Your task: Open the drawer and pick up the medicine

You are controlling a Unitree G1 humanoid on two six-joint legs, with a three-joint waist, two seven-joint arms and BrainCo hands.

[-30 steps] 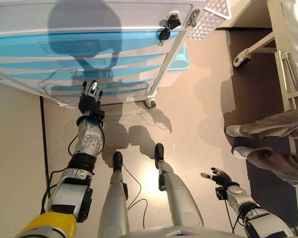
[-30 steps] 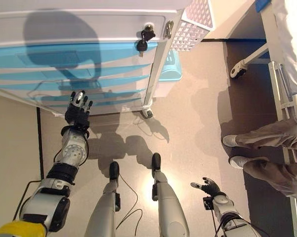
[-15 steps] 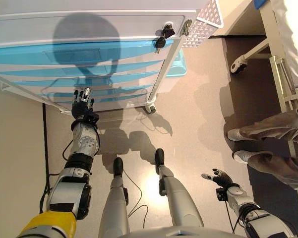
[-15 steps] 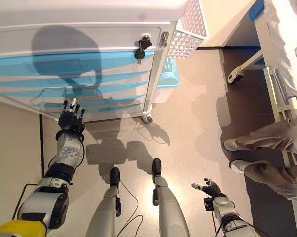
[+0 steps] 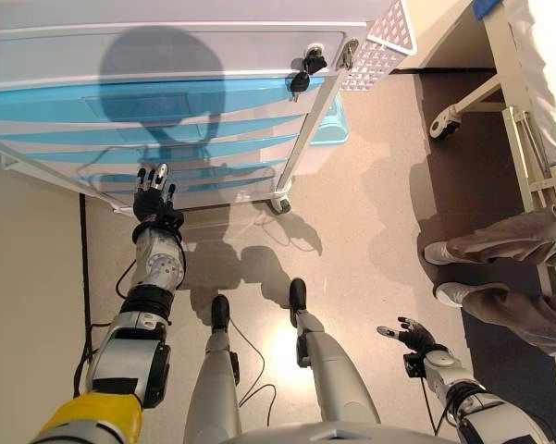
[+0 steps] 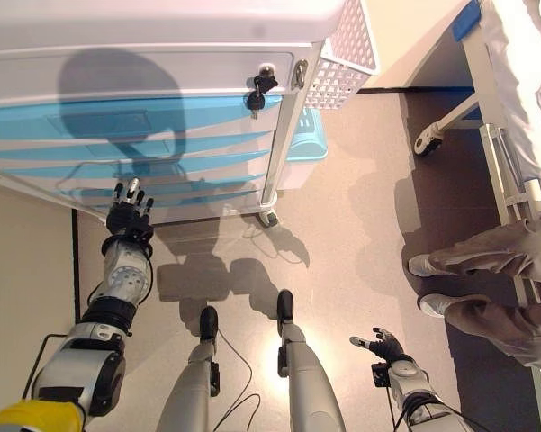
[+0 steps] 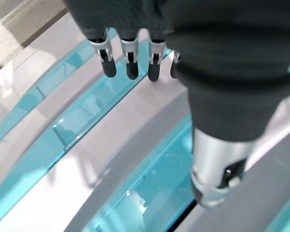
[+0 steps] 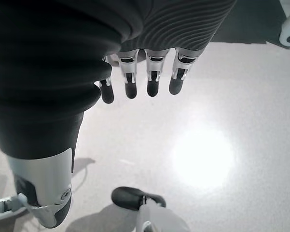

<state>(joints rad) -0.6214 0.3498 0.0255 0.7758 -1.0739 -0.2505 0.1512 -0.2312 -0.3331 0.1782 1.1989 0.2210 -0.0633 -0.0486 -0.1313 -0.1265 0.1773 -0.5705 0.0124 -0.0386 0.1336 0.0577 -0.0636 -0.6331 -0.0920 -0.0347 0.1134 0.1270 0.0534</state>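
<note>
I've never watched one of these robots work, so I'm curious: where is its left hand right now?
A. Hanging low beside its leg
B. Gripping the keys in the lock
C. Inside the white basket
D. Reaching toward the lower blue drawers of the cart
D. The left hand is stretched out with straight fingers in front of the lower blue drawers of the cart, well below the keys.

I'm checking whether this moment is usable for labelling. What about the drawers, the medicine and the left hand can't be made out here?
- Medicine: in no view; the blue drawers of the cart look closed, hiding any contents.
- Left hand: the eye views do not settle whether its straight fingers touch a drawer front; the wrist view leaves it uncertain.
- Cart top: cut off by the eye views' upper edge.
- Keys: too small for detail.
</note>
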